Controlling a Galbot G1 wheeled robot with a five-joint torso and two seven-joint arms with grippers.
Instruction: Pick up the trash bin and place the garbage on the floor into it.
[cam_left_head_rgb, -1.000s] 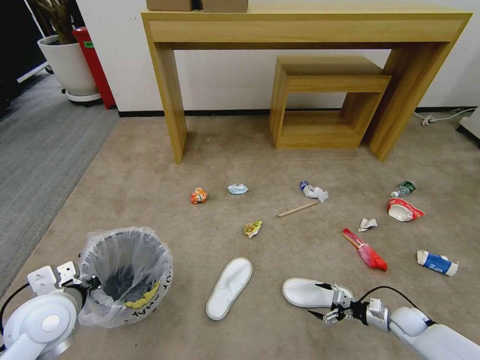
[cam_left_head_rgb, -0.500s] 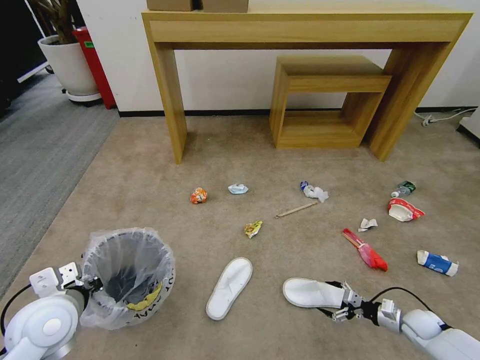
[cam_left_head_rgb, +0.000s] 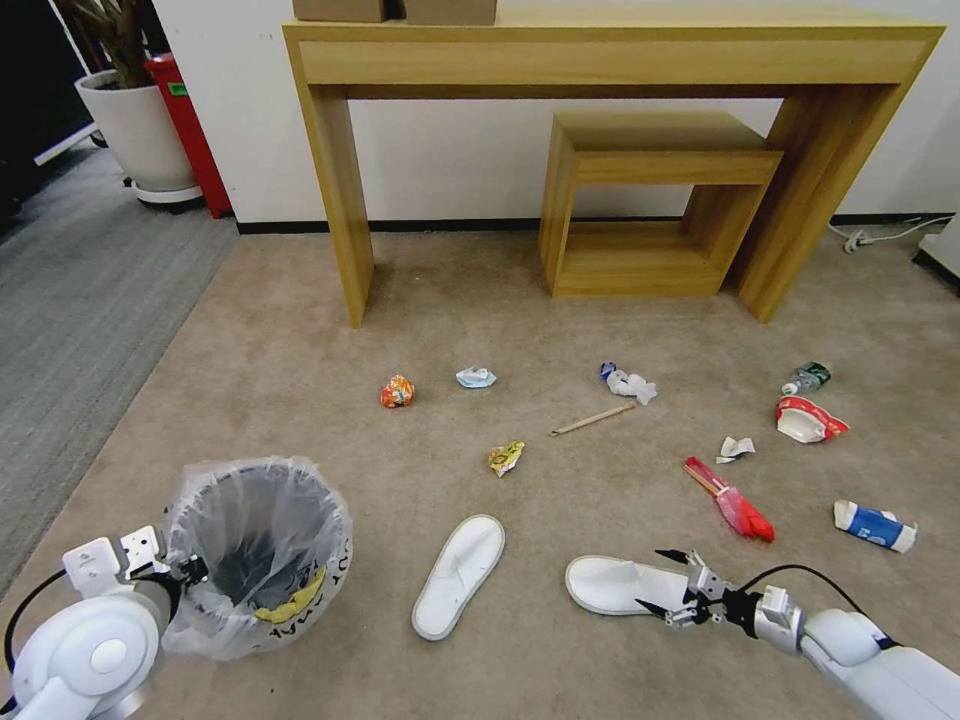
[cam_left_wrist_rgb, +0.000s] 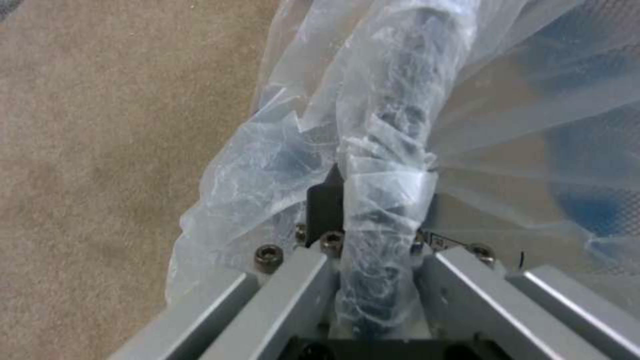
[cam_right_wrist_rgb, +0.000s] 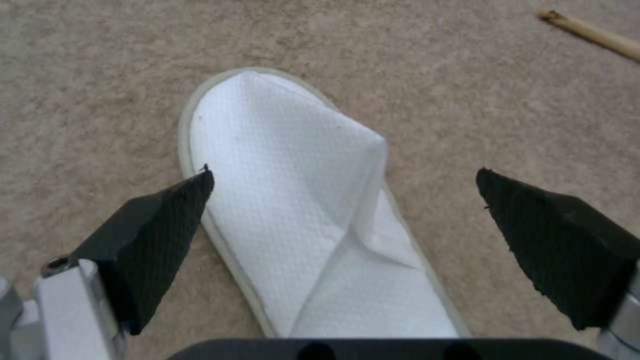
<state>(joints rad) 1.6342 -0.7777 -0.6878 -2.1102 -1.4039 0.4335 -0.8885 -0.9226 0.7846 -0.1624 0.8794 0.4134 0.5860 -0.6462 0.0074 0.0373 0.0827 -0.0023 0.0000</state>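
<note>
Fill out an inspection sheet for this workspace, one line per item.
Surface: beige carpet floor, littered.
Job's things: trash bin bagged, upright; two white slippers, carton, paper bowl, bottle, wrappers, stick on the floor.
Clutter: nothing seen beyond the litter.
Grippers: left claw shut on the bin's rim; right claw open, straddling the nearer slipper.
Cables: white cord by the wall.
Surroundings: wooden table, potted plant.

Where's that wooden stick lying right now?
Head view: the wooden stick lies mid-carpet, right of the yellow wrapper, just below the crumpled paper.
</note>
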